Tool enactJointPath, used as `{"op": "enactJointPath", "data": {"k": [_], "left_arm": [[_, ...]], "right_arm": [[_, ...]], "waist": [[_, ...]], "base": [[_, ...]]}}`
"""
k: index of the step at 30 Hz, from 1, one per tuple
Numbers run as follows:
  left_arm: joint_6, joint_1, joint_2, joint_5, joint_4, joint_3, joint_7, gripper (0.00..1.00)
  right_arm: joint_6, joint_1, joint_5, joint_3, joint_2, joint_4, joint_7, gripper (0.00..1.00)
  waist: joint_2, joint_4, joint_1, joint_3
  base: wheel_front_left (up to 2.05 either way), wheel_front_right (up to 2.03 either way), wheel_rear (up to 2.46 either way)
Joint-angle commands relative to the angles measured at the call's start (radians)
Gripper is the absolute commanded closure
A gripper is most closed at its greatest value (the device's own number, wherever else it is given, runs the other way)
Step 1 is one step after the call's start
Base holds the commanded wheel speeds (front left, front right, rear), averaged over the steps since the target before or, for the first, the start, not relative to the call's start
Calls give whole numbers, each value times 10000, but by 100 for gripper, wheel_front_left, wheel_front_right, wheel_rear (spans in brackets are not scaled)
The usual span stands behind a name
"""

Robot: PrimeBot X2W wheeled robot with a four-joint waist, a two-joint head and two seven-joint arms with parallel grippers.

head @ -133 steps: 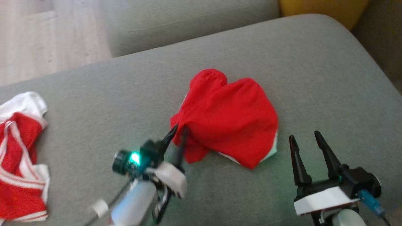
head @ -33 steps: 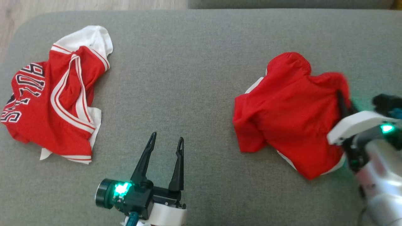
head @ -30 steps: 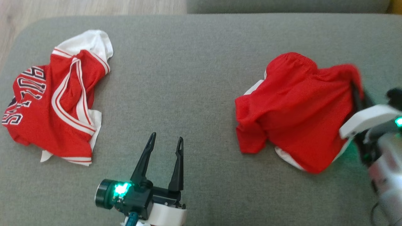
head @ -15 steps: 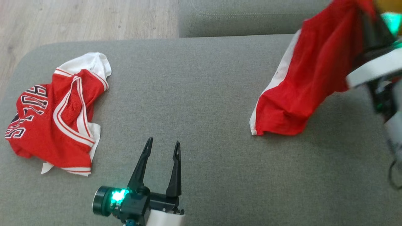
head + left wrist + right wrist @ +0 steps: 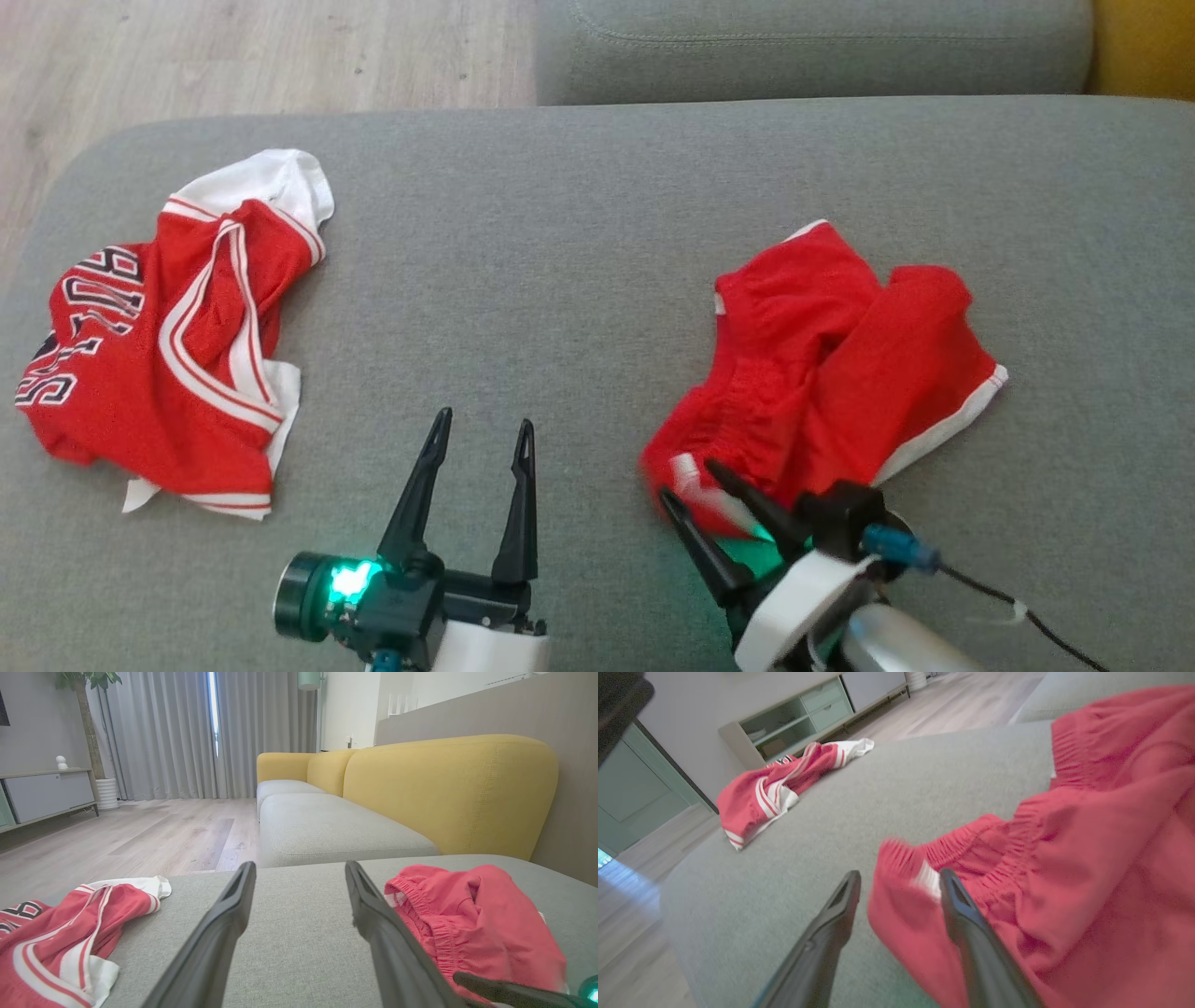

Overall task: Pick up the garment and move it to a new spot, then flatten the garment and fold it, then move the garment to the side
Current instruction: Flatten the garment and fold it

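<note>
Red shorts (image 5: 840, 373) crumpled on grey sofa cushion (image 5: 560, 233), right of centre, elastic waistband toward jersey, white hem trim at right edge. Right gripper (image 5: 688, 480) at near-left waistband corner, fingers spread wide. Cloth edge lies between them, blurred, not clamped. Left gripper (image 5: 485, 418) parted, empty, over bare cushion, well apart from shorts. Red-and-white jersey (image 5: 159, 345) bunched at cushion's left end. Wood floor (image 5: 233, 56) beyond. Cabinet (image 5: 798, 718) with open compartments in right wrist view, contents too blurred to name.
</note>
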Motion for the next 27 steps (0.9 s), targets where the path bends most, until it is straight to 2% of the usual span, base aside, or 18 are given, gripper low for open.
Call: {"op": "enactJointPath", "data": {"k": [1, 4, 8, 12, 15, 22, 23, 24, 27], "left_arm": [[-11, -417, -26, -86, -299, 305, -93, 0], [-219, -506, -26, -200, -179, 313, -93, 0], [-743, -662, -26, -315, 170, 230, -93, 0], [-1445, -882, -26, -430, 823, 105, -93, 0], [-2054, -1254, 11, -288, 1866, -116, -93, 0], [-2609, -2762, 23, -70, 4751, -596, 141, 0], [-2609, -2762, 23, -70, 4751, -596, 141, 0], [-2711, -3164, 10, -147, 5413, -781, 416, 0], [-2849, -3562, -6, -375, 6137, -1083, 907, 0]], "right_arm": [[48, -410, 88, -34, 65, -369, -177, 0], [48, -366, -55, -610, -69, -746, -209, 0], [48, 227, -227, -1908, -374, -1997, -216, 0], [48, 1078, -526, -3015, -757, -2950, -217, 0], [48, 1679, -668, -3674, -816, -3344, -218, 0], [48, 2334, -1212, -4159, -784, -3519, -219, 0], [48, 2334, -1212, -4159, -784, -3519, -219, 0], [48, 2398, -1339, -4257, -712, -3516, -219, 0], [48, 2466, -1450, -4332, -613, -3497, -219, 0]], "waist": [[0, -55, 1, -20], [0, -224, 1, -106], [0, -503, 1, -297], [0, -854, 1, -432], [0, -1110, 1, -461], [0, -1730, 1, -356], [0, -1730, 1, -356], [0, -1895, 1, -296], [0, -2101, 1, -200]], "base": [[0, 0, 0], [0, 0, 0], [0, 0, 0], [0, 0, 0], [0, 0, 0], [0, 0, 0], [0, 0, 0], [0, 0, 0], [0, 0, 0]]}}
